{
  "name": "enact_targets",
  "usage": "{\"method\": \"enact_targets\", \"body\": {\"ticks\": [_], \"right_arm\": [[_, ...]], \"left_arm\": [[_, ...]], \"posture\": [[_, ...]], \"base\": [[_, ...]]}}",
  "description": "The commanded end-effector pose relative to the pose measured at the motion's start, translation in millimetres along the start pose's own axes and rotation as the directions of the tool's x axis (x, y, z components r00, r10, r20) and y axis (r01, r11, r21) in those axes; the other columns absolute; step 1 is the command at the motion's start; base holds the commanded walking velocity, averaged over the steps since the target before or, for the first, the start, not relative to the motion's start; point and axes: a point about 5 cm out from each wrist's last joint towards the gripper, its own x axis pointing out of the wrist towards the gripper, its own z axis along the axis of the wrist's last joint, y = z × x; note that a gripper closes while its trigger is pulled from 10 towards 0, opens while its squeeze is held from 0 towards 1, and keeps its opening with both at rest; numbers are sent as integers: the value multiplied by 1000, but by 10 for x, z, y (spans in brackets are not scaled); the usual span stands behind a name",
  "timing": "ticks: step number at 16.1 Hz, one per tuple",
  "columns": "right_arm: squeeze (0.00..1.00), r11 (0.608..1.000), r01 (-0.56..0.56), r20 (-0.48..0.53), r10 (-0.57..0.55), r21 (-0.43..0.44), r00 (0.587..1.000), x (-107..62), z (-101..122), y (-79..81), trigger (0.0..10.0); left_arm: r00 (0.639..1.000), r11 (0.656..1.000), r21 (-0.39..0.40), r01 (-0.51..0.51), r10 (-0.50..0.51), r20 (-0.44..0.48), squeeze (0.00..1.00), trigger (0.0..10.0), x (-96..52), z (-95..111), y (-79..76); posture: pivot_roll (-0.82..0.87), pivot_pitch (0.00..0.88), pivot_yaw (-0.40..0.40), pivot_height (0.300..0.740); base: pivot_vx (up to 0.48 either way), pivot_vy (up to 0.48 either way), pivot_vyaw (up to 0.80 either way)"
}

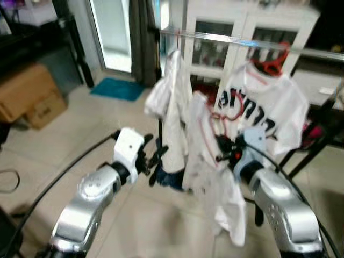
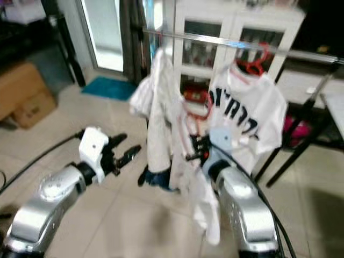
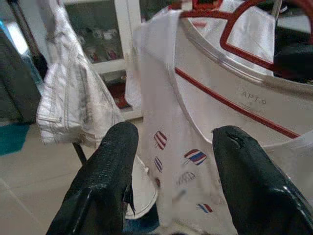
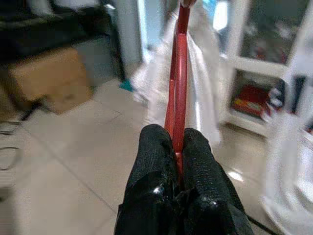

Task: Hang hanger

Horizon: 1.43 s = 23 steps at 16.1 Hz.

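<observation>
A red hanger carrying a white T-shirt with small printed marks is pinched in my right gripper, which is shut on the hanger. The held shirt hangs below a metal rail. On that rail hangs another red hanger with a white shirt with black lettering, and a white striped garment is draped to its left. My left gripper is open, just left of the held shirt, with nothing between its fingers.
A white glass-door cabinet stands behind the rail. Cardboard boxes sit at the far left and a teal mat lies by a bright doorway. The rack's black legs slant down on the right. Tiled floor lies below.
</observation>
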Motion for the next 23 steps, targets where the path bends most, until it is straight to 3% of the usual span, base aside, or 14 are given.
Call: {"method": "enact_targets", "body": {"ticks": [1,3,5,6,7,9,14,15,23], "right_arm": [[0,998,-65,67,67,-25,996,-2,171,47,0],[0,987,-163,102,163,-13,981,-33,251,138,0],[0,980,-198,115,198,-13,973,-40,284,182,0],[0,970,-243,127,243,-17,962,-55,316,237,0],[0,959,-283,128,284,-26,950,-83,326,274,0],[0,949,-314,131,316,-31,940,-122,334,286,0],[0,930,-367,151,367,-29,918,-173,359,345,0],[0,925,-378,155,378,-29,913,-187,360,361,0],[0,916,-400,179,397,-17,900,-206,389,333,0]], "left_arm": [[999,1000,18,3,-4,33,1000,10000,62,94,39],[999,996,87,-33,31,25,1000,10000,166,138,130],[999,994,100,-43,40,31,969,10000,207,162,168],[998,990,127,-52,47,43,110,10000,258,203,214],[995,984,156,-83,73,69,0,10000,317,265,275],[988,977,173,-122,103,113,0,10000,389,351,329],[986,976,190,-107,80,147,0,10000,493,385,361],[983,975,193,-109,77,166,0,0,513,415,372],[981,972,210,-106,68,183,0,0,565,412,404]], "posture": [[-64,0,25,740],[-71,0,26,740],[-81,0,26,740],[-89,0,26,740],[-94,0,31,740],[-93,0,32,740],[-105,0,55,740],[-107,0,58,740],[-107,0,49,740]], "base": [[0,0,0],[0,0,0],[0,0,0],[0,0,0],[0,0,0],[0,0,0],[0,0,0],[0,0,0],[0,0,0]]}}
